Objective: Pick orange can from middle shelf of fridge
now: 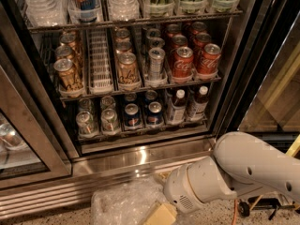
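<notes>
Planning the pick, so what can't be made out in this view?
Camera view: gripper at the bottom edge, below the fridge, cut off by the frame.
Lettering on the orange can, middle shelf: blurred.
Tops of the top-shelf bottles: cut off by the top edge.

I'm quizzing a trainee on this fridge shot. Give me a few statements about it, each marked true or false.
1. Orange cans stand at the left end of the middle shelf. True.
2. The claw is holding an orange can. False: it sits at the picture's bottom edge, in front of the fridge base, well below that shelf.
3. Red cans fill the shelf's right end. True.
4. The silver can stands left of all the orange cans. False: it stands to their right, between them and the red cans.
</notes>
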`<state>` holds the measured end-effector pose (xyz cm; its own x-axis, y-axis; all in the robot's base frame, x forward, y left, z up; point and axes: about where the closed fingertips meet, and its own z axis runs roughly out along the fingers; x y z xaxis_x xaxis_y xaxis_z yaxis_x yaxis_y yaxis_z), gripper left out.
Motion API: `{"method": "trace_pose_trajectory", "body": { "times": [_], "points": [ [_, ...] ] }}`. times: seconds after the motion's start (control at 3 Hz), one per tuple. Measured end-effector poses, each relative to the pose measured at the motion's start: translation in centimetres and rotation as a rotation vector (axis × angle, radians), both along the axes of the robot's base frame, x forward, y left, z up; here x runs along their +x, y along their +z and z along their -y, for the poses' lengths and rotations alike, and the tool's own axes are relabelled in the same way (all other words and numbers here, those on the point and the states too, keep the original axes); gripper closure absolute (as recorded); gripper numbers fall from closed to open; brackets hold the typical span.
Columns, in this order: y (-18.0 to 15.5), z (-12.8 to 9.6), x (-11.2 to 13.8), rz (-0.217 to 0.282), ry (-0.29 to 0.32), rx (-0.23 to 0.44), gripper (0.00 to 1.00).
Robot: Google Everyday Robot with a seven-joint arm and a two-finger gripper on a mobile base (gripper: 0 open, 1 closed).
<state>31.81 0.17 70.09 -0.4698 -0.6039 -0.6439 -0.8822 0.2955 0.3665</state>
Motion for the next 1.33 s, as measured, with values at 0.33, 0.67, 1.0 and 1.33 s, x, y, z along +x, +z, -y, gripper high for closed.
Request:
{"method": "trace_pose_trajectory", "body": {
  "times": [0.33,0.67,1.0,1.33],
  "points": [
    [-1.5,-0.5,0.3,-0.033,-0.047,-0.027,0.00],
    [-2.5,-0.7,0.7,-0.060,-0.116,-0.053,0.00],
    [-3.0,-0.1,-1.2,-0.083,-0.319,-0.093,0.00],
    [-2.8,3.2,-2.9,-0.007,-0.607,-0.176,0.00]
  ]
}}
